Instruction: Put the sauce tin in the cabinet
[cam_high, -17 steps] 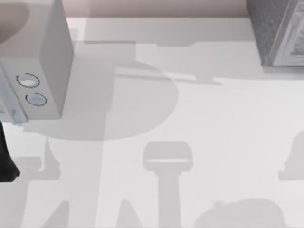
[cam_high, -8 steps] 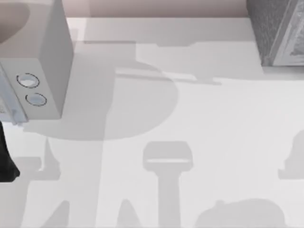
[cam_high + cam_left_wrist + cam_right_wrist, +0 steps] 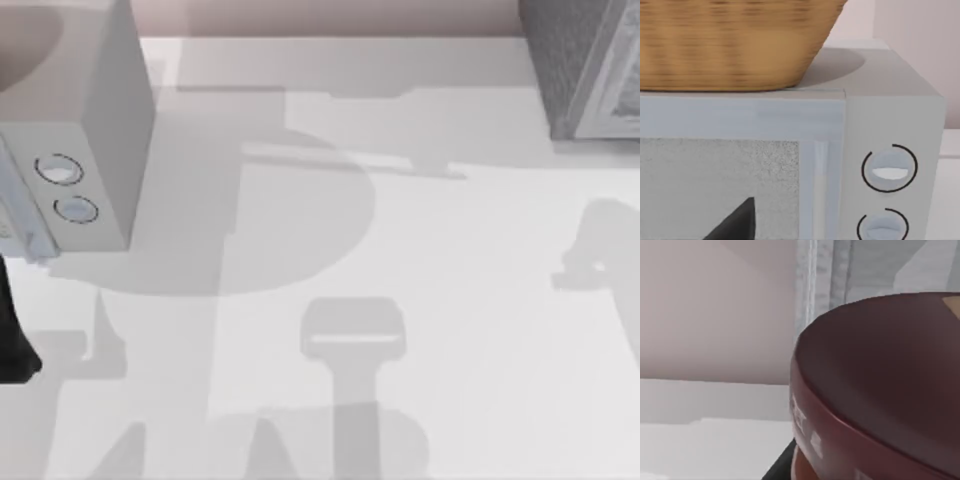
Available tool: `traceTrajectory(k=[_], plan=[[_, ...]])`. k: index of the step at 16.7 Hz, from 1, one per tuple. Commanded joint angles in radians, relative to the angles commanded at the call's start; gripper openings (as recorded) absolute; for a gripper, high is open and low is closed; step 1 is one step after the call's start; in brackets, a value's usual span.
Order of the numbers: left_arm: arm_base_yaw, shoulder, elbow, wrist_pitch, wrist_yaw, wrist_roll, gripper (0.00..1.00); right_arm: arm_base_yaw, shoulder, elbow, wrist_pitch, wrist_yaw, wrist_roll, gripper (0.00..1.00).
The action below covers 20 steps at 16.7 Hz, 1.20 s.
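The sauce tin sits very close in the right wrist view, its dark maroon round top tilted across the picture and a strip of orange label below the rim. My right gripper is shut on it, and a dark bit of finger shows beside the tin. Just behind the tin rises the cabinet's pale framed front. In the top view the cabinet is a dark grey speckled box at the far right corner. My left arm stays parked at the left edge.
A pale grey box with two round dials stands at the far left of the table. A wicker basket rests on top of it. Arm shadows lie over the white tabletop.
The shadow at the table's right edge has moved up towards the cabinet. The rounded shadow at the front has slid left. The left arm has not moved.
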Motion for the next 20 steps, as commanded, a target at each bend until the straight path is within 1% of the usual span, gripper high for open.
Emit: traceTrajectory(k=[5, 7, 9, 12, 14, 20], plan=[[0.000, 0.000, 0.000, 0.000, 0.000, 0.000, 1.00, 0.032, 0.301, 0.599, -0.091, 0.058, 0.008, 0.00], [0.000, 0.000, 0.000, 0.000, 0.000, 0.000, 1.00, 0.044, 0.410, 0.789, -0.131, 0.081, 0.018, 0.00], [0.000, 0.000, 0.000, 0.000, 0.000, 0.000, 1.00, 0.057, 0.523, 0.937, -0.176, 0.103, 0.025, 0.00], [0.000, 0.000, 0.000, 0.000, 0.000, 0.000, 1.00, 0.076, 0.677, 1.095, -0.239, 0.126, 0.028, 0.00], [0.000, 0.000, 0.000, 0.000, 0.000, 0.000, 1.00, 0.087, 0.741, 1.165, -0.264, 0.132, 0.029, 0.00], [0.000, 0.000, 0.000, 0.000, 0.000, 0.000, 1.00, 0.090, 0.764, 1.188, -0.273, 0.131, 0.031, 0.00]])
